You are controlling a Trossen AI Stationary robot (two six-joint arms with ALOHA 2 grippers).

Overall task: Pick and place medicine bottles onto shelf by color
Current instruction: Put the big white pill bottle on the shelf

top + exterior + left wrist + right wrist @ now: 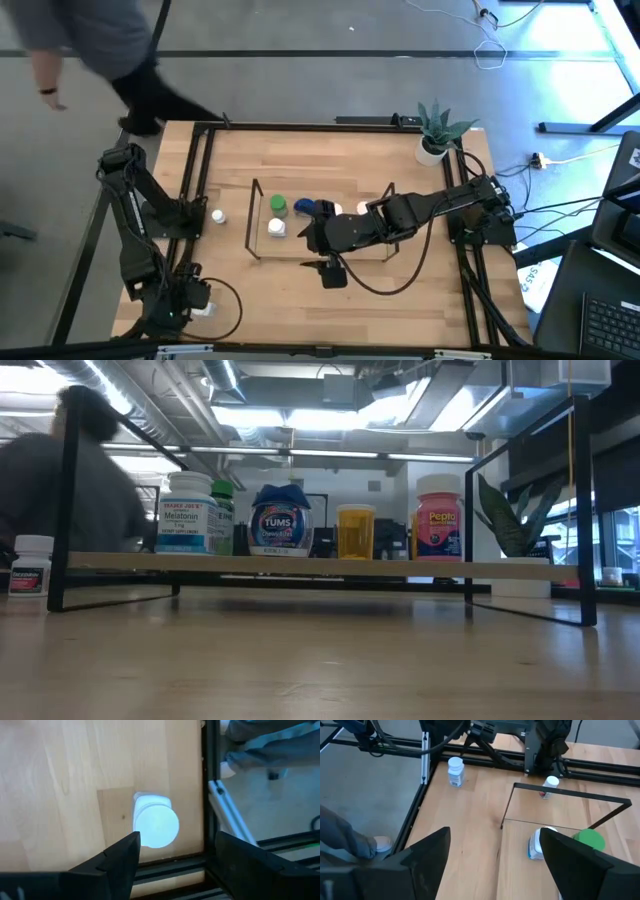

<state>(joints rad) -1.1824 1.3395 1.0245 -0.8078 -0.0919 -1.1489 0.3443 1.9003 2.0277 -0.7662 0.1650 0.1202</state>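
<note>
A white-capped medicine bottle (pixel 156 825) stands upright on the table by its near left corner (pixel 204 310), close to the black edge frame. My left gripper (pixel 177 840) hangs open above it, one finger on either side, touching nothing. A second small white bottle (pixel 217 216) stands on the table left of the shelf (pixel 256 215). The shelf bears a white melatonin bottle (pixel 190 512), a green-capped one (pixel 222 510), a blue Tums bottle (pixel 280 520), an orange one (pixel 355 532) and a pink one (pixel 438 515). My right gripper (pixel 495 850) is open above the shelf.
A black frame (pixel 207 795) edges the table just beside the bottle under my left gripper. A potted plant (pixel 435 130) stands at the far right corner. A person (pixel 90 50) moves beyond the table's far left corner. Bare wood lies in front of the shelf.
</note>
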